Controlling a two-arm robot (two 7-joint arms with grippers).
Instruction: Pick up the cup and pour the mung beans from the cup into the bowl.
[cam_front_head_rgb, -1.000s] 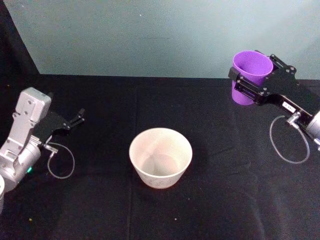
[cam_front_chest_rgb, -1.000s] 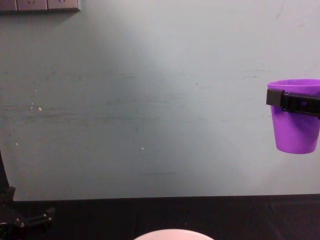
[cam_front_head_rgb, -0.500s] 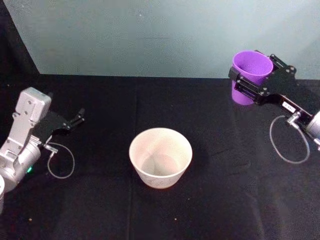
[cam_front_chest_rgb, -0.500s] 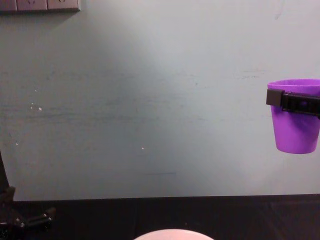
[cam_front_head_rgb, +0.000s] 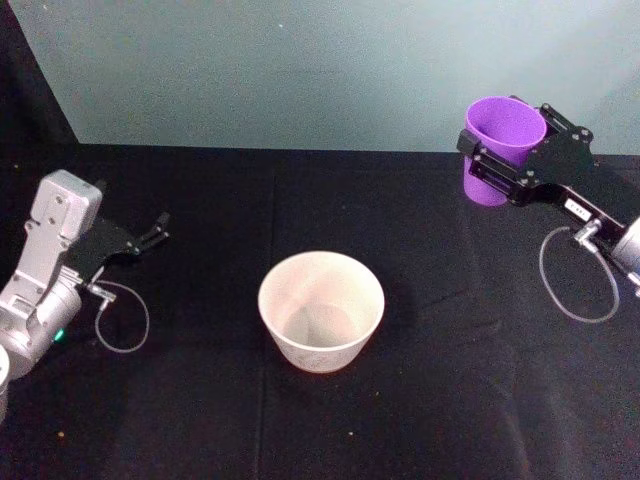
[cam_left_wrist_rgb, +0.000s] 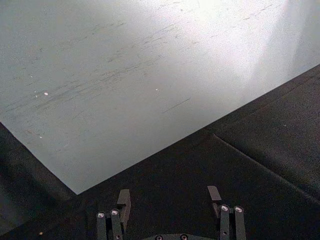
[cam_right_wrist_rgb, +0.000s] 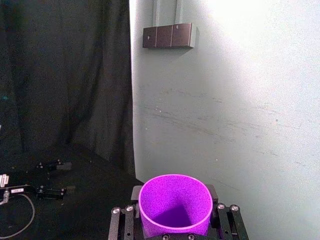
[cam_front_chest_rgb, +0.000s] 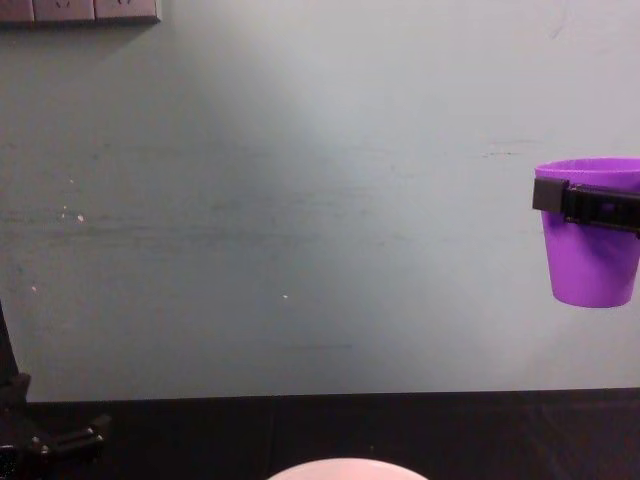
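At far left the left gripper (cam_front_head_rgb: 155, 232) hangs low over the black-clothed bench (cam_front_head_rgb: 450, 400), near its left edge. Its jaws are released, spread apart with bare cloth between them in the left wrist view (cam_left_wrist_rgb: 169, 200). A thin cable loop (cam_front_head_rgb: 122, 328) lies on the cloth just beside that arm. Open cloth separates this gripper from the bowl.

One bowl (cam_front_head_rgb: 300, 350), pale pinkish-white, stands upright at the middle of the bench, well apart from both grippers, with bare cloth all round it. In the chest view the top of its rim (cam_front_chest_rgb: 347, 467) shows at the lower edge.

Farther right is a wide clear stretch of cloth. One purple cup (cam_front_head_rgb: 505, 122) is held upright in the air over the far right part of the bench, close to where the bench's back edge meets the pale teal wall (cam_front_head_rgb: 300, 70). The right gripper (cam_front_head_rgb: 507, 142) has its jaws clenched on the cup from both sides, just under the rim. In the chest view the cup (cam_front_chest_rgb: 590, 265) hangs well above the bench line, against the wall. In the right wrist view the cup's mouth (cam_right_wrist_rgb: 174, 205) faces up, and what lies at its bottom cannot be told. A second cable loop (cam_front_head_rgb: 575, 290) hangs below the right arm.
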